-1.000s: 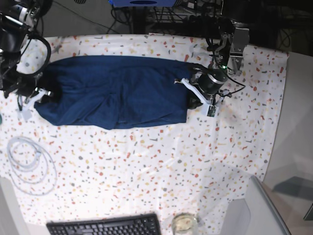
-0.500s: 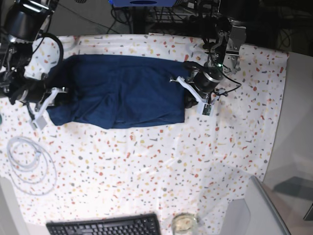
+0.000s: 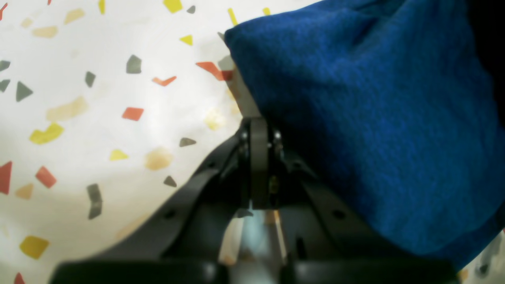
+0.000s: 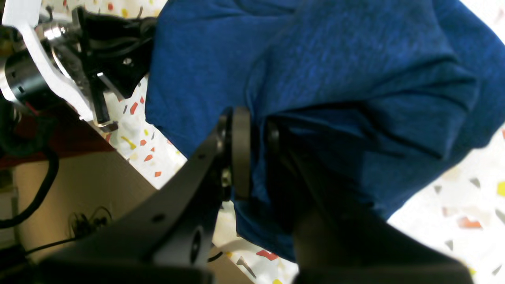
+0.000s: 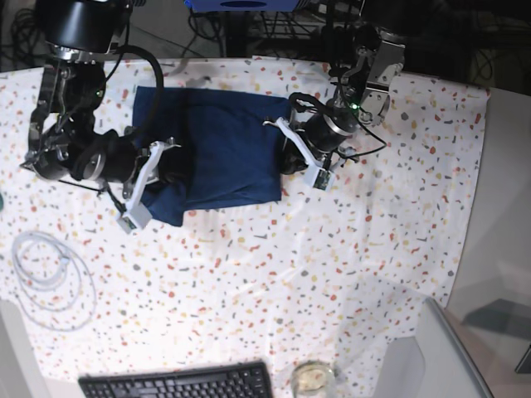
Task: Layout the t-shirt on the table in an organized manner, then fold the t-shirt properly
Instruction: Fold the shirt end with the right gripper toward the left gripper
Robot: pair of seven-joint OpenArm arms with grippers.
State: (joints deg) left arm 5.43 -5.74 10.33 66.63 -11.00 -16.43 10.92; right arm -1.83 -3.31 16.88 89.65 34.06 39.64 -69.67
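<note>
Both jaws are pinching the t-shirt (image 5: 220, 153) at opposite ends. Advice: keep each held edge level between the jaws, lowering evenly onto the desk (image 5: 332, 265).

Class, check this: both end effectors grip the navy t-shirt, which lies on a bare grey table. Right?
Not quite. The table wears a white cloth with coloured flecks, as the base view shows. Both the left end effector and right end effector do grip the t-shirt.

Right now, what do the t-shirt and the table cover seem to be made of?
The t-shirt looks like soft knit fabric, probably cotton: matte navy, with a fine fuzzy weave, and it drapes in folds. The table cover appears to be a thin white cloth printed with coloured flecks; faint wrinkles show, though it could be a coated sheet.
</note>
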